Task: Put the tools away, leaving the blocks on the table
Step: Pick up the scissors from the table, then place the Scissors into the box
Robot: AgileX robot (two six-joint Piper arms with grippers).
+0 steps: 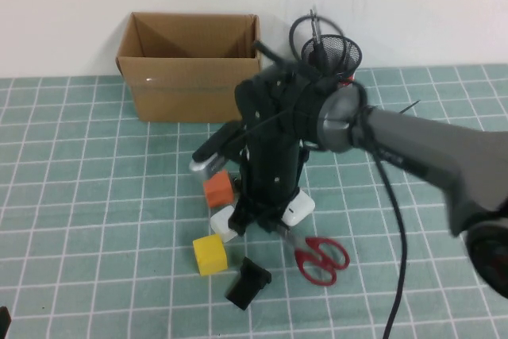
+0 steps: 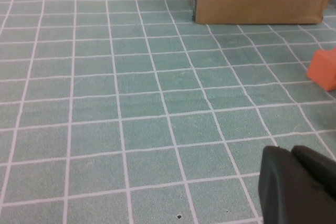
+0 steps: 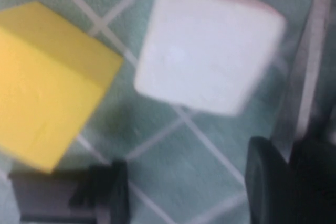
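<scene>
Scissors (image 1: 317, 256) are in the right gripper (image 1: 262, 224), steel blades clamped between its fingers. White block (image 3: 207, 45) and yellow block (image 3: 50, 82) sit close by. Left gripper (image 2: 296, 187) is closed, parked apart.
</scene>
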